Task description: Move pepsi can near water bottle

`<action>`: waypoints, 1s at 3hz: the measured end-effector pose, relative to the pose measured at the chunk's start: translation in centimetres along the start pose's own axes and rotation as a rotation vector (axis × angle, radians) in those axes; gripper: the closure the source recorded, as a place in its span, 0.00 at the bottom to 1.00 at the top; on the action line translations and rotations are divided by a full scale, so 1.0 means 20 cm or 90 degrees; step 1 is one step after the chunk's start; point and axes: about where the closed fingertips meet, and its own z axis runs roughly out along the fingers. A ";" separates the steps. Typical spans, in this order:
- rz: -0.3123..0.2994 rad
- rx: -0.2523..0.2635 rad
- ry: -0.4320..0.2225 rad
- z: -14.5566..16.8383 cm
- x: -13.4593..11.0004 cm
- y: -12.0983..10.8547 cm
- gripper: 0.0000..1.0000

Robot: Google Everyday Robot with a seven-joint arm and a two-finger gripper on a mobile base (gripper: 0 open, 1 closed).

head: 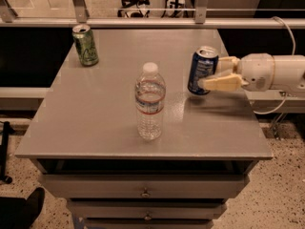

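The pepsi can (202, 70), dark blue with a silver top, is at the right side of the grey table (95, 123), slightly tilted and at or just above the surface. My gripper (210, 74) reaches in from the right and is shut on the can, with a tan finger (224, 83) across its front and the other behind it. The water bottle (150, 101), clear with a white cap and banded label, stands upright at the table's middle, to the left of and a little nearer than the can, with a gap between them.
A green can (85, 45) stands at the far left corner. A metal rail (143, 22) runs behind the table. My white arm (276, 73) and a cable (286, 32) extend off the right edge. Drawers (143, 192) sit below the tabletop.
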 end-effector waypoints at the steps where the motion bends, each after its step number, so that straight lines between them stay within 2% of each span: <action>1: -0.022 -0.039 0.002 -0.05 0.04 0.20 1.00; 2: -0.052 -0.087 -0.001 0.00 0.04 0.35 1.00; 3: -0.073 -0.120 -0.009 0.07 0.03 0.44 1.00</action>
